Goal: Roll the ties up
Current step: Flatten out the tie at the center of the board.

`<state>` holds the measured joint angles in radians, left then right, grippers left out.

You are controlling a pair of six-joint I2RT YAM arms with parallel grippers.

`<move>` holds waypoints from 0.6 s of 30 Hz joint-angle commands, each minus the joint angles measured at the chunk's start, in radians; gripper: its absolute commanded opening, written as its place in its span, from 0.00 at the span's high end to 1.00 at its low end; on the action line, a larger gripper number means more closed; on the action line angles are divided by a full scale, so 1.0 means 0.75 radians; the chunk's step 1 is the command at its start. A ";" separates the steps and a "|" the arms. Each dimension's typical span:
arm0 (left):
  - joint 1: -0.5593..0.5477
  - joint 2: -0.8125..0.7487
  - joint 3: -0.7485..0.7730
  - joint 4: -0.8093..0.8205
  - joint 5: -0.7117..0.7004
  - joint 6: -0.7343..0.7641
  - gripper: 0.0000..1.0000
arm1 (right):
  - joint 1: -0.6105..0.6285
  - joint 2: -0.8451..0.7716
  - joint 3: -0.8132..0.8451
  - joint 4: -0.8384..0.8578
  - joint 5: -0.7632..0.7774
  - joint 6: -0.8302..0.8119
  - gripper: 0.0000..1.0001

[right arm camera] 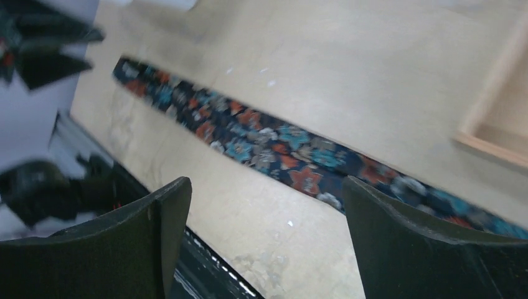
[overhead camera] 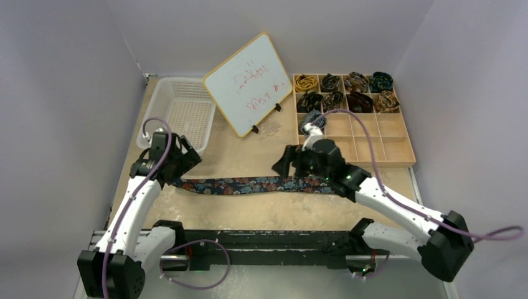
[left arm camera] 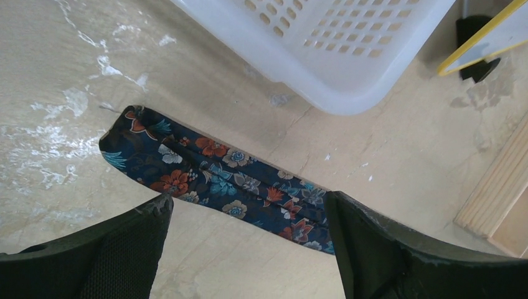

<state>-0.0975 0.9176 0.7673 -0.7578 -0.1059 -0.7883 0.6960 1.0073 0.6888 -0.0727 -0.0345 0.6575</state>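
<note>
A navy floral tie [overhead camera: 243, 185] lies flat across the table, stretched left to right between both arms. My left gripper [overhead camera: 185, 159] hovers open over its left end; in the left wrist view the tie [left arm camera: 218, 177] runs just past my left gripper [left arm camera: 249, 202], which holds nothing. My right gripper [overhead camera: 284, 164] stands open above the tie's right part; in the right wrist view the tie [right arm camera: 261, 134] lies beyond my right gripper [right arm camera: 268, 187], untouched. Several rolled ties [overhead camera: 345, 90] fill the far compartments of the wooden organiser [overhead camera: 373, 146].
A white perforated basket [overhead camera: 180, 109] stands at the back left, close to the tie's left end [left arm camera: 324, 43]. A yellow-framed whiteboard [overhead camera: 248, 83] leans at the back middle. The organiser's edge [right arm camera: 498, 131] is right of the tie.
</note>
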 commanded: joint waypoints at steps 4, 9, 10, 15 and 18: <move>0.029 0.015 0.035 -0.040 0.119 0.037 0.09 | 0.209 0.284 -0.003 0.583 -0.213 -0.568 0.01; 0.028 -0.085 0.034 -0.097 0.170 -0.009 0.09 | 0.327 0.445 0.015 0.747 -0.253 -0.785 0.01; 0.028 -0.104 0.035 -0.109 0.172 -0.019 0.10 | 0.346 0.480 0.048 0.721 -0.272 -0.809 0.01; 0.028 -0.142 0.070 -0.151 0.163 -0.038 0.10 | 0.394 0.694 0.152 0.631 -0.271 -0.959 0.01; 0.028 -0.178 0.071 -0.157 0.151 -0.030 0.10 | 0.422 0.835 0.223 0.571 -0.269 -0.999 0.01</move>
<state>-0.0849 0.8150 0.7792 -0.8558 0.0017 -0.8017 0.9913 1.5433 0.7738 0.3840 -0.2184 0.0216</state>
